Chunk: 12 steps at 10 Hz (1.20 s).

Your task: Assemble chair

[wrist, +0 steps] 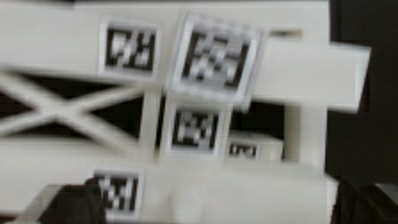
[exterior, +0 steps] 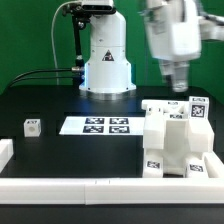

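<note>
My gripper (exterior: 176, 88) is hovering at one o'clock, jaw state unclear to me; the chair parts (exterior: 178, 138) are sitting clustered below, orientation unreadable.

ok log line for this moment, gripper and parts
gripper: above white chair parts, state unclear | white blocky chair parts cluster: on table, exterior view's right | small white cube part: apart, exterior view's left | marker board: centre

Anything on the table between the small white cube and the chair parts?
Exterior view: only the marker board lies between the small cube and the chair parts; otherwise bare black table.
</note>
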Available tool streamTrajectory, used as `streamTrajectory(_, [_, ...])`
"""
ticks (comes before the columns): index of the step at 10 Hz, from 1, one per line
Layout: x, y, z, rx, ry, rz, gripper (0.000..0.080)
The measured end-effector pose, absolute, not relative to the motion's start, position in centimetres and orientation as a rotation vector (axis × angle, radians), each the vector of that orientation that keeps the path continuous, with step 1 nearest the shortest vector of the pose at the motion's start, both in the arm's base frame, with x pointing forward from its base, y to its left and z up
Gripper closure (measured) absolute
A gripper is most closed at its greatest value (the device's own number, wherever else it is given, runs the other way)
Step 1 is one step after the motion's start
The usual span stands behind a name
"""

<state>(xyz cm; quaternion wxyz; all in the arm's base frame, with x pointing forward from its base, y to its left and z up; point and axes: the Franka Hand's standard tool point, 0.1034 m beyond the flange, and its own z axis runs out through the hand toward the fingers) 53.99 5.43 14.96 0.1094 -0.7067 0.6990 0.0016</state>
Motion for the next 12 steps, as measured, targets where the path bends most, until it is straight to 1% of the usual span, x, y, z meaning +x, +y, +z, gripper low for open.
streamTrajectory(1, [53.8, 3.9, 15.3, -2.119, 1.996, 0.005, 0.0151])
streamTrajectory(2, [53.6, 3.6, 15.3, -2.089, 2.030, 0.021, 0.0151])
streamTrajectory(3, [53.6, 4.6, 15.2, -2.083, 2.042, 0.029, 0.0151])
streamTrajectory(6, [53.6, 4.3, 15.0, -2.287, 1.812, -0.012, 0.0151])
streamTrajectory(7, [53.2, 3.4, 14.4, -2.424, 1.641, -0.053, 0.0151])
streamTrajectory(10, [51.1, -3.0, 12.8, -2.707, 1.220, -0.080, 0.0151])
streamTrajectory(11, [50.6, -4.6, 11.9, -2.761, 1.136, -0.079, 0.0151])
streamTrajectory(12, [50.3, -5.2, 11.5, -2.803, 1.079, -0.102, 0.0151])
